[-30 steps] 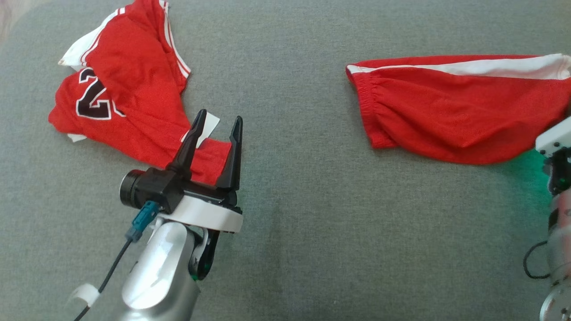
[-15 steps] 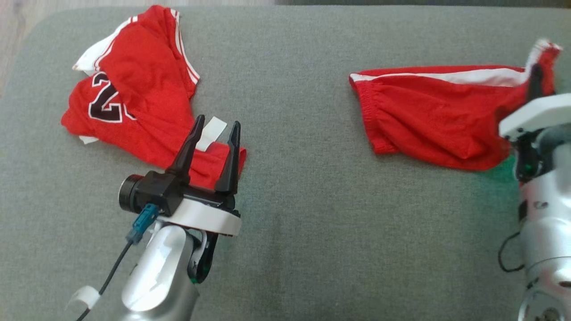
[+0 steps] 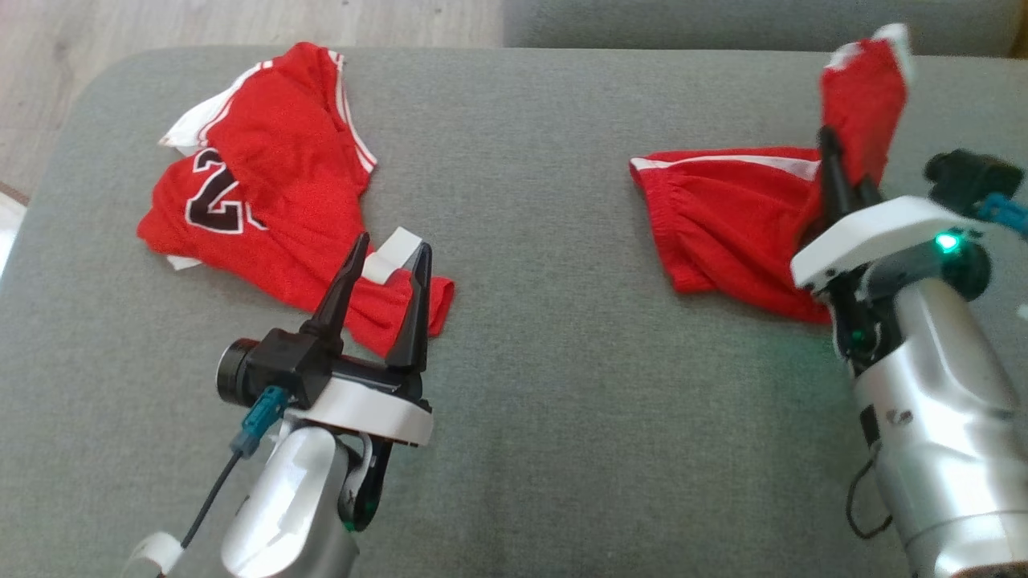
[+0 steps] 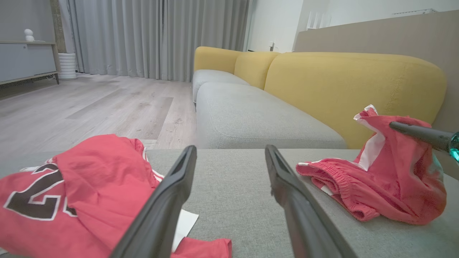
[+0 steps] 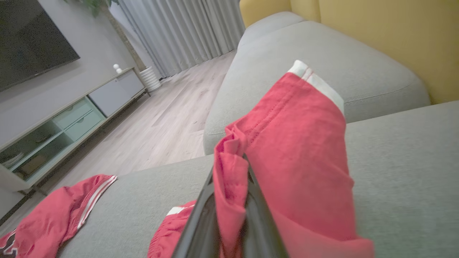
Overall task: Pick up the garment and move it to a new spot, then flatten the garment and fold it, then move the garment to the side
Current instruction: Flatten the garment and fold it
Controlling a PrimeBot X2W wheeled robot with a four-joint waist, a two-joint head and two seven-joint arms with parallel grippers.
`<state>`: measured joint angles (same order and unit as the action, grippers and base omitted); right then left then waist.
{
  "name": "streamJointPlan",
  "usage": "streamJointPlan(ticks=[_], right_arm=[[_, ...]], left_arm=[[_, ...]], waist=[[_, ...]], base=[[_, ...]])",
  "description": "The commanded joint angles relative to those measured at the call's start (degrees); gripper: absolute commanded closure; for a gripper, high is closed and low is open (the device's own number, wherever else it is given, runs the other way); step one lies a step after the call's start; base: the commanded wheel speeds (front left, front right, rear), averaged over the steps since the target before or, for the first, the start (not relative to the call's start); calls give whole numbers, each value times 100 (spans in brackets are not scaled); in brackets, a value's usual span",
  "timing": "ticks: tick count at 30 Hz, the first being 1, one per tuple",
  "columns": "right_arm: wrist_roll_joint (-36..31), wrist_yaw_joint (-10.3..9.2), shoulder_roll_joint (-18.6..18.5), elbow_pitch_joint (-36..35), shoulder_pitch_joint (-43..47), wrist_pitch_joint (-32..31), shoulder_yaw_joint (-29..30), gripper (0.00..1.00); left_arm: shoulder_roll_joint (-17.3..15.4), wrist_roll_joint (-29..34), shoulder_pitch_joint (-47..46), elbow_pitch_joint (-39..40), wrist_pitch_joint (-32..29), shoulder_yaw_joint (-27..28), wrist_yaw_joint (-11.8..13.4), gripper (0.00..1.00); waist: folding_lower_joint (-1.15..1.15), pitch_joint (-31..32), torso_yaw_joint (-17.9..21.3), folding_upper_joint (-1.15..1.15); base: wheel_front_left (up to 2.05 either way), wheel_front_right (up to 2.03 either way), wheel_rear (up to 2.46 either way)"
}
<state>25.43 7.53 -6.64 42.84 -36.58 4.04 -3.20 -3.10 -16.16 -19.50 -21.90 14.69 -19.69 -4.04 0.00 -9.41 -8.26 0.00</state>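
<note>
Well, R hand (image 3: pixel 841 164) aloft w/ shorts (image 3: pixel 723 217)

Left gripper (image 3: pixel 393 242): two long black fingers (image 3: pixel 340 281) tapering to points, black base block. Round black camera barrel (image 3: pixel 234 369) beside it. Teal plug (image 3: pixel 259 405), dark cable (image 3: pixel 205 502), white strap (image 3: pixel 152 550) on cable. White collar (image 3: pixel 365 405), glossy silver left forearm (image 3: pixel 281 514).
Right gripper (image 3: pixel 835 168): same black fingers, white plate (image 3: pixel 875 233), green light (image 3: pixel 948 241), silver right forearm (image 3: pixel 940 433) with small screws, black cable loop (image 3: pixel 863 506).
</note>
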Motion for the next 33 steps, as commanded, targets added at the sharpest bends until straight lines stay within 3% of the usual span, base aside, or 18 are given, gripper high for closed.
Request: streamJointPlan(ticks=[1, 13, 25, 26, 27, 30, 33], right_arm=[[78, -4, -28, -230, -40, 9, -203, 100], [1090, -4, -397, -547, 284, 77, -1720, 100], [1621, -4, -709, -138, 217, 142, -3077, 100], [1606, -4, -717, -63, 206, 119, -3217, 11], [1600, -4, -704, -18, 214, 20, -3430, 0], [1609, -4, -706, 1, 173, 38, -4030, 0], [1679, -4, -697, 3, 154, 120, -4159, 0]], left_arm=[[-77, -25, -99, 159, 29, 185, 29, 0], [-151, -106, 18, 171, -35, 146, 75, 0], [-176, -159, 116, 225, -76, 83, 145, 0], [-179, -165, 124, 223, -75, 83, 152, 0], [-184, -172, 133, 220, -75, 84, 159, 0], [-200, -230, 154, 285, -50, 140, 176, 0], [-217, -250, 167, 329, -36, 182, 195, 0]], waist=[[0, 18, -40, 0], [0, 159, -287, 0], [0, 237, -338, 0], [0, 243, -325, 0], [0, 254, -309, 0], [0, 300, -188, 0], [0, 324, -101, 0]], base=[[0, 0, 0], [0, 0, 0], [0, 0, 0], [0, 0, 0], [0, 0, 0], [0, 0, 0], [0, 0, 0]])
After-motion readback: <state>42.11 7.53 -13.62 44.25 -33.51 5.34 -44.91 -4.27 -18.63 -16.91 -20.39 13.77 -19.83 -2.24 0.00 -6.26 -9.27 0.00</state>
